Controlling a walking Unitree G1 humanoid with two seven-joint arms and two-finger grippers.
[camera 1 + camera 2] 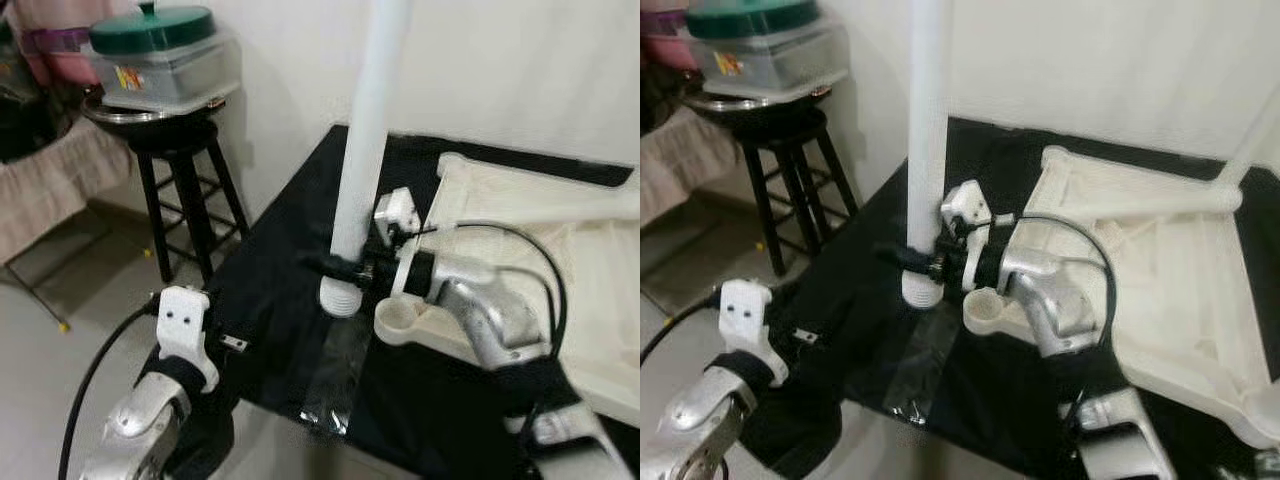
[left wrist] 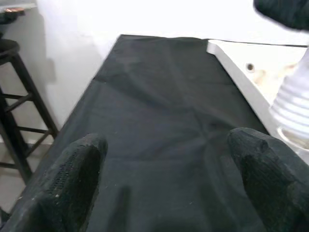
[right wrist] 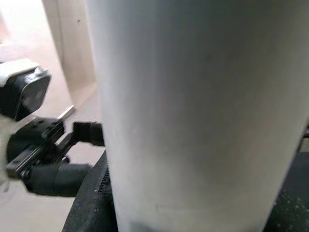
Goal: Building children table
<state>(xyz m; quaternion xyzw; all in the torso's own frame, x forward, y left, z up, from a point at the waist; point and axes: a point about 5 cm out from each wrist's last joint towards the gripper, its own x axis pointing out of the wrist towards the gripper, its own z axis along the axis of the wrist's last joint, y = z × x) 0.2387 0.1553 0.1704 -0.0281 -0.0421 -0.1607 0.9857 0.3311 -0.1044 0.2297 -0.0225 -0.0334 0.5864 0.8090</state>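
A white table leg stands upright with my right gripper shut on it just above its ribbed, threaded end. That end hangs close beside the round corner socket of the upturned white table top, which lies on the black cloth. In the right wrist view the leg is pressed close to the lens. A second leg rises from the far corner. My left gripper is low at the cloth's near left edge, open, with nothing between its fingers.
A black stool stands left of the work surface, carrying a metal tray and a clear box with a green lid. The black cloth covers the surface, with a shiny clear strip near its front edge. A white wall is behind.
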